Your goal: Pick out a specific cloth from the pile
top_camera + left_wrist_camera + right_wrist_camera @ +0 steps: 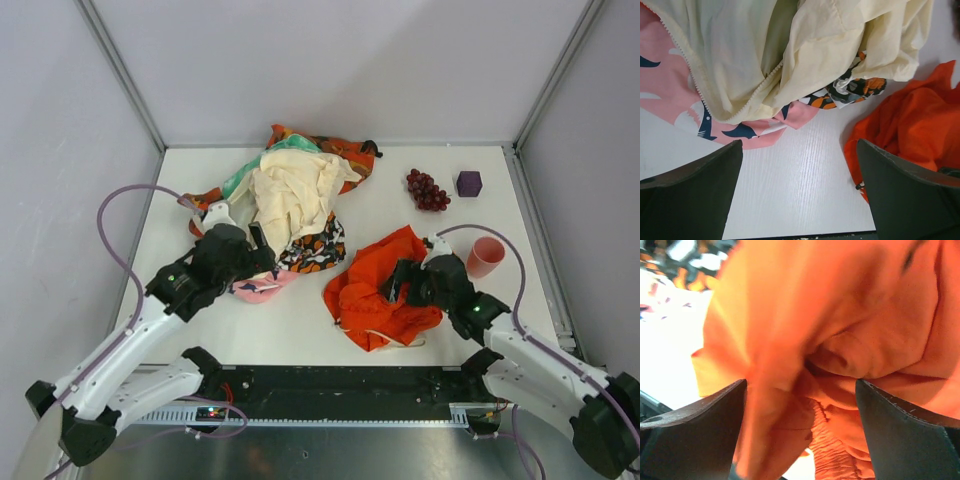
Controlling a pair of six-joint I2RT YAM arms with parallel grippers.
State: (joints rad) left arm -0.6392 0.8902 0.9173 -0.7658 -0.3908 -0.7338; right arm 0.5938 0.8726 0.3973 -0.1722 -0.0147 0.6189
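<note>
The plain orange-red cloth (375, 290) lies bunched on the table, right of and apart from the pile (295, 200); its thin cream cord (385, 338) trails at its near edge. My right gripper (402, 281) is open at the cloth's right side. In the right wrist view the fabric (840, 330) fills the frame just beyond the spread gripper (801, 382). My left gripper (262, 250) is open and empty at the pile's near edge. In the left wrist view the gripper (799, 145) hangs over bare table, with cream cloth (790, 45) and pink-and-navy cloth (670, 95) ahead and the orange-red cloth (915, 125) at right.
A bunch of dark red grapes (427, 189) and a purple cube (468, 183) sit at the back right. A pink cup (485, 256) stands just right of my right gripper. White walls enclose the table on three sides.
</note>
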